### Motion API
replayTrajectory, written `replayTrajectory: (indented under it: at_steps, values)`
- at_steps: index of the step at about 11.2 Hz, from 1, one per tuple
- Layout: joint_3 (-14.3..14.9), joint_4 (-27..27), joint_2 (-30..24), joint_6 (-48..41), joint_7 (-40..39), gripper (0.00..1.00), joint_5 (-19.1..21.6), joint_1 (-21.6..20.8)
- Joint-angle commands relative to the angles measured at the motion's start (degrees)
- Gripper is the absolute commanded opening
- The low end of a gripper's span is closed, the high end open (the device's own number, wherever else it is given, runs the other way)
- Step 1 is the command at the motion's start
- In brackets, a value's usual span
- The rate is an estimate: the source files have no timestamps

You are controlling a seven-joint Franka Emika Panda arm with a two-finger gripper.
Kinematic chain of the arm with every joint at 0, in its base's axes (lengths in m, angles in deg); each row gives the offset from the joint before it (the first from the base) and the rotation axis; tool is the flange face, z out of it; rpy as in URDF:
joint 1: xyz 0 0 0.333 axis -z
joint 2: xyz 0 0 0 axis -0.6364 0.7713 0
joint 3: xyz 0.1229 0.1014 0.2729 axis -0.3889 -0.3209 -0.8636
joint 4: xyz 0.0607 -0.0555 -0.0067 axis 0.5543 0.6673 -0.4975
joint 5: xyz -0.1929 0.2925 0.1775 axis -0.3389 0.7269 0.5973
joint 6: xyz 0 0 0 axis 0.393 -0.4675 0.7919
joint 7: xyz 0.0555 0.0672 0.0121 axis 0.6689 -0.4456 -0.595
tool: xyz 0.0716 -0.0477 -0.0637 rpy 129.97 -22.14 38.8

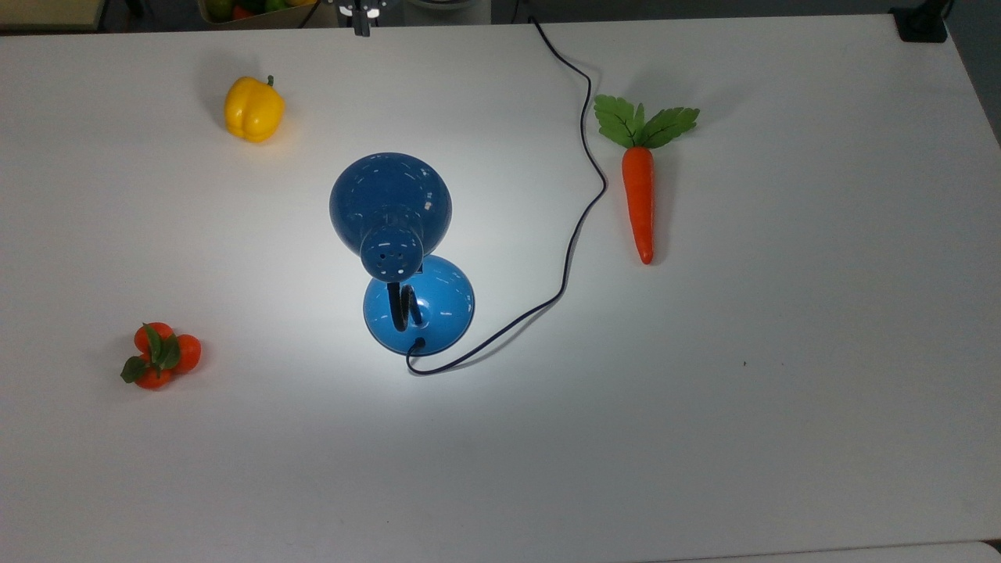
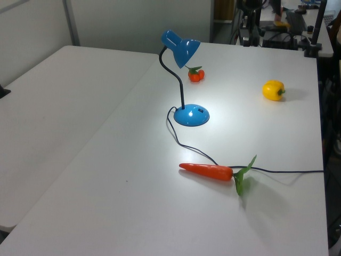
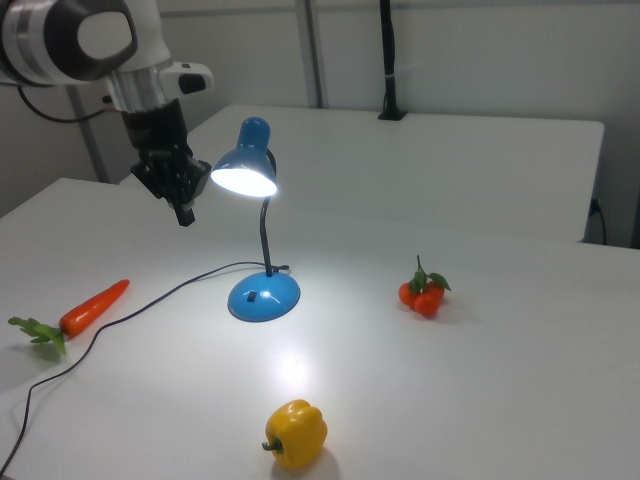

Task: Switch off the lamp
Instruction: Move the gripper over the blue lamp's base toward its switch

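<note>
On the white table point(image 3: 480, 380), lit lamp point(image 3: 256, 232) (gripper point(image 3: 184, 212) beside shade, fully closed).

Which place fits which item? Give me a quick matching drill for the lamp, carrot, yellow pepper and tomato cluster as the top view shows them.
Things:
1. lamp
2. carrot
3. yellow pepper
4. tomato cluster

Places in the top view:
A. lower left of the table
B. right of the cord
C. middle, lit
D. upper left

Pairs: 1-C, 2-B, 3-D, 4-A
</note>
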Motion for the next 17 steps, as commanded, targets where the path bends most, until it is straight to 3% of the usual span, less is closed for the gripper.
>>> replayTrajectory:
  at_steps: [1, 6, 17]
  values:
    - [0.11, 4.46, 1.13, 7.63, -3.06, 0.0, 0.47, 1.25]
    - [0.11, 10.79, 4.55, 19.59, -2.97, 0.0, 0.47, 1.26]
    - [-1.47, 10.97, 16.77, 35.93, 1.25, 0.0, 0.74, 0.46]
